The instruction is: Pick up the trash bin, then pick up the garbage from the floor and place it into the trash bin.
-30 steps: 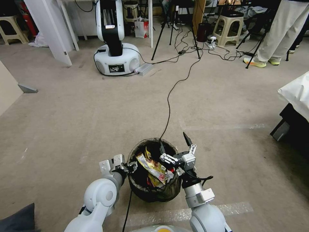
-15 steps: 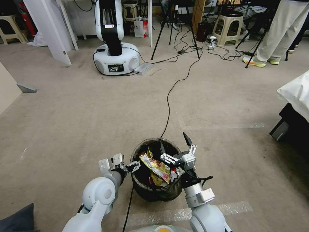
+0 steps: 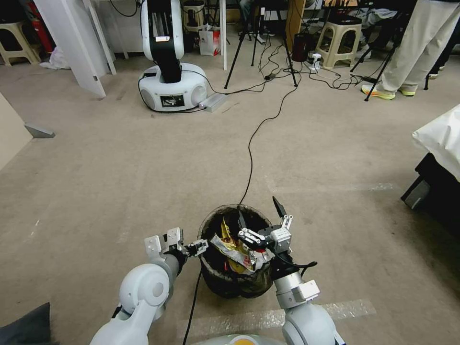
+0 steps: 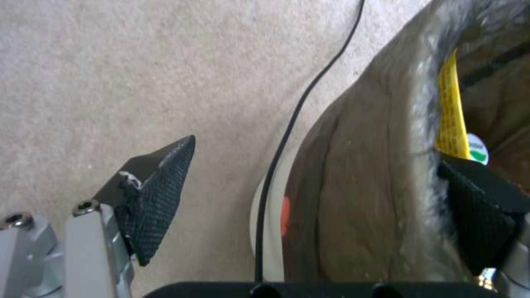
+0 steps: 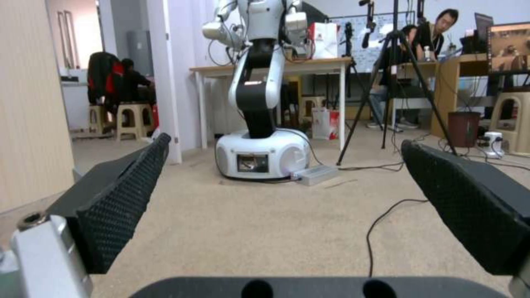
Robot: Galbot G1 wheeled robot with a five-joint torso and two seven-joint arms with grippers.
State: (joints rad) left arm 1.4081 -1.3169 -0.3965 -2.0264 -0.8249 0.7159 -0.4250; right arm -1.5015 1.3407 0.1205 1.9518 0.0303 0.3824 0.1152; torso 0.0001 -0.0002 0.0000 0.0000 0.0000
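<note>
Down on the carpet (image 3: 120,167), the trash bin (image 3: 225,282) holds crumpled garbage (image 3: 235,249). Its rim sits between the spread jaws of the left gripper (image 4: 309,198), ungripped. Over the bin, the right gripper (image 3: 258,213) hangs with jaws apart, empty.

The round trash bin (image 3: 235,282) wears a thin, crinkled dark-brown plastic liner. Glossy red-and-yellow foil wrappers (image 3: 235,251) fill it. The beige carpeted floor (image 3: 120,182) looks matt and rough.

A beige low-pile carpet floor (image 3: 120,158) is being crossed by a thin black cable (image 3: 251,153), while beige plastic stools (image 3: 339,42) and black tripod legs (image 3: 239,52) are being kept along the far side.
</note>
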